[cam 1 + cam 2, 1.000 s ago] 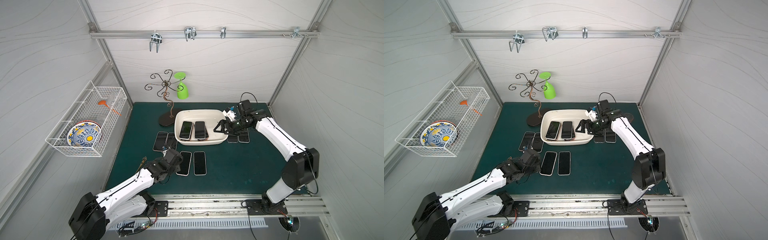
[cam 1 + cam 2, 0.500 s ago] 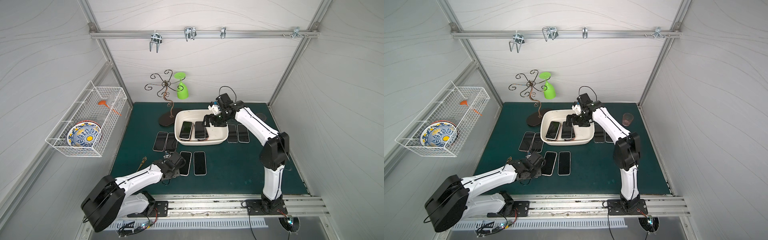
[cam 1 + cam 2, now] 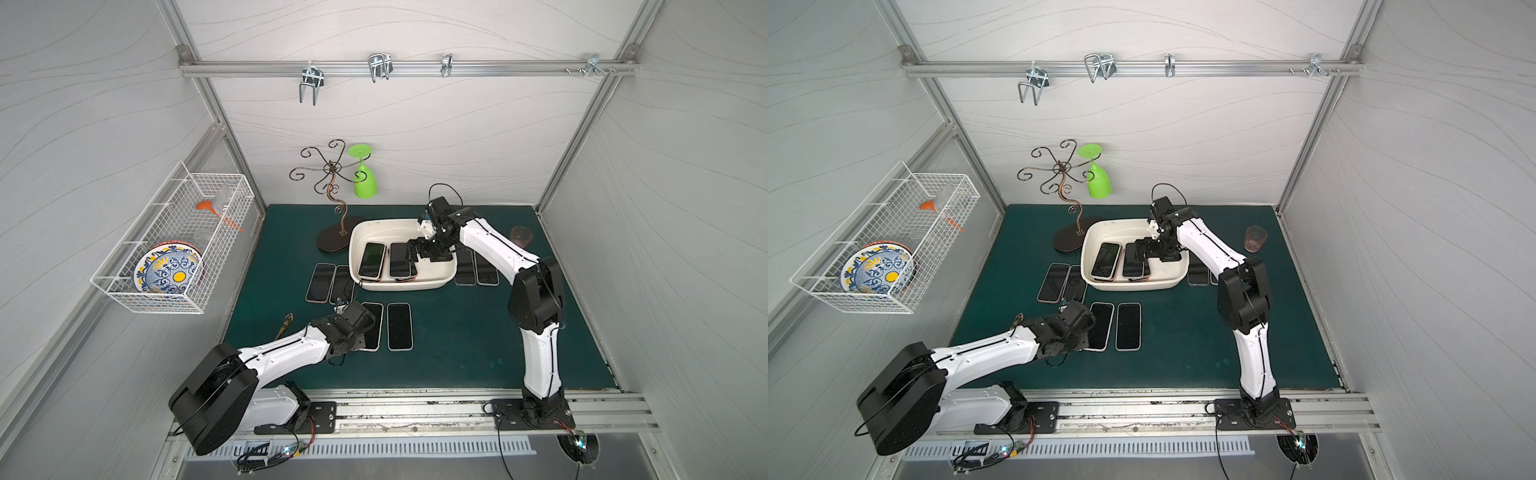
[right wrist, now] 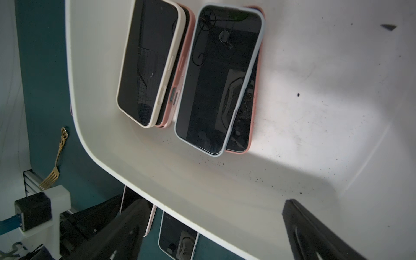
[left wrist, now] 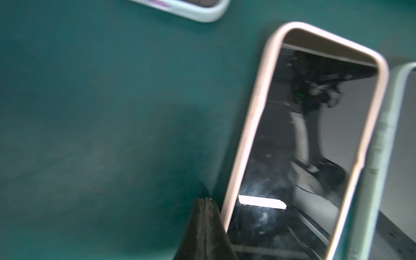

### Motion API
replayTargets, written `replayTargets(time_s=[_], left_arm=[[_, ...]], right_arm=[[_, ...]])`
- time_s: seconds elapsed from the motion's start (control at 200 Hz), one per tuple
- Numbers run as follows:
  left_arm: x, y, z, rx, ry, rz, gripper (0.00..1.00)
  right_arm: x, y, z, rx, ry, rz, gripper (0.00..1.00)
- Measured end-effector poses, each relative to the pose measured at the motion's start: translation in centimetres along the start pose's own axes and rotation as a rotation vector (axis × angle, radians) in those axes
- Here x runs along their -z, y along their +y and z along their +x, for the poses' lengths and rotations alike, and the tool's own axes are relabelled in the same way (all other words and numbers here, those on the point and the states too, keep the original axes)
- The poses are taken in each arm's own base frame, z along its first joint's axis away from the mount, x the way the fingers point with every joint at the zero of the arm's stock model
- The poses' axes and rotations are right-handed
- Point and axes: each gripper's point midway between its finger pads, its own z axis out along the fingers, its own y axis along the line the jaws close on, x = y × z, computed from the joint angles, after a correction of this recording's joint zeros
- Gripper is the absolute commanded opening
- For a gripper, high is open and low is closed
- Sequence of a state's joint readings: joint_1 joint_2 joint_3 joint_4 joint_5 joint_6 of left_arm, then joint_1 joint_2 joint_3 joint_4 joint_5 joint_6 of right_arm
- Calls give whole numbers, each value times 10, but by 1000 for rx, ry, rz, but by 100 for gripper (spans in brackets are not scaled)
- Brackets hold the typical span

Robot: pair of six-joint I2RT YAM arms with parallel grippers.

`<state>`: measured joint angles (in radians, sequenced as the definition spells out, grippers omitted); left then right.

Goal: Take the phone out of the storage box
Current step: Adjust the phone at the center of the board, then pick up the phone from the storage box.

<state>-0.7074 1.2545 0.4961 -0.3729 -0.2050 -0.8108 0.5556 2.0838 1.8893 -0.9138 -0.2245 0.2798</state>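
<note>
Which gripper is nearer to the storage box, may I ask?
Right: the right gripper hovers open over the storage box; the left gripper is shut beside phones outside it.

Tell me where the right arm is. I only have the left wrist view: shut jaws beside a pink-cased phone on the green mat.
Observer: The right gripper hangs over the storage box, jaws wide open and empty.
Operator: What's inside the box?
Observer: Four phones in two stacks: a cream-cased phone lies on a pink-cased phone, and a blue-cased phone lies on another pink-cased phone.
</note>
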Motion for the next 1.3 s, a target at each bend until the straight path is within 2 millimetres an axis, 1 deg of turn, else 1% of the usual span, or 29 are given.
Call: replayTargets(time_s=[0.11, 0.18, 0.215, 0.275, 0.31, 0.39, 0.43, 0.495, 0.575, 0.625, 0.665, 0.685, 0.705, 0.73, 0.775, 0.835, 0.866, 0.906, 0.966, 0.996, 1.056, 1.091, 1.186, 1.241, 1.301], left_arm=[[0, -15, 3, -9, 10, 57, 0], [0, -18, 4, -14, 12, 70, 0], [0, -18, 5, -17, 11, 68, 9], [2, -16, 5, -21, 10, 60, 26], [3, -12, 5, -25, 6, 45, 32], [10, 0, 2, -19, -8, 6, 42], [15, 6, 0, -22, -19, -17, 45], [28, 14, -10, -30, -51, -50, 49], [50, 13, -29, -48, -111, -52, 61], [67, 4, -44, -60, -148, -28, 70], [80, -6, -55, -70, -175, 4, 83], [86, -13, -61, -84, -188, 21, 93], [93, -20, -68, -93, -200, 40, 97], [101, -29, -76, -101, -213, 62, 99], [114, -47, -90, -129, -228, 99, 99], [125, -73, -111, -174, -238, 131, 99], [127, -88, -121, -199, -238, 143, 100], [125, -104, -134, -226, -236, 150, 100], [115, -127, -151, -264, -221, 153, 100], [106, -138, -158, -283, -208, 154, 100], [85, -152, -169, -304, -168, 149, 100], [73, -157, -175, -306, -147, 145, 100], [39, -162, -185, -315, -98, 115, 100], [26, -165, -191, -317, -75, 98, 100], [12, -174, -200, -324, -58, 92, 100]], right_arm=[[-7, -7, 9, -19, 26, 4, 99], [-10, -10, 13, -28, 39, 3, 99], [-11, -11, 14, -32, 43, 2, 99], [-11, -12, 15, -36, 44, -1, 99], [-10, -12, 16, -38, 44, -3, 99], [-6, -13, 16, -41, 38, -7, 99], [-2, -14, 14, -42, 28, -11, 99], [5, -13, 12, -41, 11, -18, 99], [15, -9, 11, -37, -11, -32, 99], [22, -8, 10, -34, -25, -40, 99], [26, -7, 9, -33, -34, -44, 99], [27, -8, 9, -34, -38, -46, 99], [29, -8, 9, -34, -42, -47, 99], [31, -8, 10, -35, -44, -52, 99], [34, -9, 11, -39, -49, -59, 99], [38, -14, 13, -51, -57, -65, 99], [40, -18, 14, -59, -63, -67, 99], [42, -25, 15, -75, -70, -66, 99], [48, -37, 17, -102, -86, -64, 99], [50, -42, 17, -113, -94, -63, 99], [57, -52, 18, -135, -113, -62, 99], [60, -57, 18, -147, -124, -64, 99], [67, -67, 16, -165, -151, -70, 99], [68, -68, 15, -167, -158, -76, 99], [67, -69, 14, -168, -162, -86, 99]])
